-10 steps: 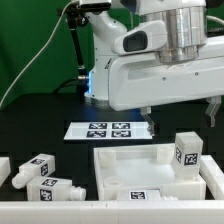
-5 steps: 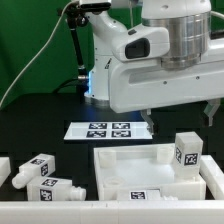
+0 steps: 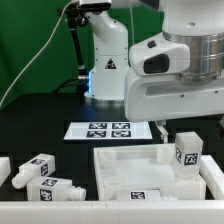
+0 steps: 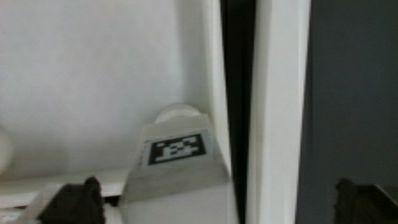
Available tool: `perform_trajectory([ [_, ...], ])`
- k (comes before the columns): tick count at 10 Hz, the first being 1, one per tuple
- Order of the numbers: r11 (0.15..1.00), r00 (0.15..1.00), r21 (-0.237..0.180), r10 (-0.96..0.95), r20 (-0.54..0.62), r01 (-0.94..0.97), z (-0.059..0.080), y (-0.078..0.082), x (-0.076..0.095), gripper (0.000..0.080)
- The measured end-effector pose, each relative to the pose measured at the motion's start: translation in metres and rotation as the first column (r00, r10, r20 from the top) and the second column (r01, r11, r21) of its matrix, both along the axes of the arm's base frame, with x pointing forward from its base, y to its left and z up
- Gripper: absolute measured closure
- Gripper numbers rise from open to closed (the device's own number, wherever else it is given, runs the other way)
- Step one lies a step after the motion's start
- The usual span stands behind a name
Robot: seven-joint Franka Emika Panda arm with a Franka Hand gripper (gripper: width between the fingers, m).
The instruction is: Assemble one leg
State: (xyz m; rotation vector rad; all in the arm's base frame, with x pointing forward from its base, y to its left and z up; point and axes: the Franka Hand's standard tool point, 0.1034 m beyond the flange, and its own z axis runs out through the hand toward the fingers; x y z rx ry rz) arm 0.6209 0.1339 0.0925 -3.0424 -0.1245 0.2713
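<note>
Gripper (image 4: 222, 203): fingers spread wide, nothing grasped, hangs over tabletop (image 3: 130, 150).
Leg (image 3: 186, 153): tagged, upright at tabletop's front corner, exterior view's right. Wrist view shows it below and between fingertips, untouched.
Spare legs (image 3: 38, 168): three, lying just off tabletop, two at exterior view's left, one in front.
Marker board (image 3: 104, 129): flat on table behind tabletop.
Arm (image 3: 180, 80): bulky white body above tabletop, gripper fingers show below it in exterior view.

Exterior view: bright, even light; mild glare is noted on the white arm (image 3: 190, 60), and the black desk (image 3: 40, 135) is rendered dark. Wrist view: dimmer, soft, blurred throughout; the fingers (image 4: 80, 200) are shown as dark, unfocused shapes.
</note>
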Motion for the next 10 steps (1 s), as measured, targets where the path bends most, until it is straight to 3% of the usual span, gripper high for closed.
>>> perform_trajectory([
  [2, 1.000, 1.000, 0.004, 0.014, 0.010, -0.014, -0.003, -0.002, 0.000, 0.0175],
  [3, 1.000, 1.000, 0.006, 0.023, 0.011, -0.023, -0.004, -0.003, 0.000, 0.0338],
  [4, 0.999, 0.999, 0.007, 0.033, 0.012, -0.033, -0.004, -0.005, 0.000, 0.0338],
  [5, 0.997, 0.997, 0.013, 0.070, 0.016, -0.070, -0.004, -0.009, 0.001, 0.0512],
  [7, 0.987, 0.987, 0.031, 0.159, 0.033, -0.160, -0.004, -0.014, 0.003, 0.0512],
  [10, 0.991, 0.991, 0.027, 0.133, 0.030, -0.134, -0.004, -0.012, 0.003, 0.0512],
])
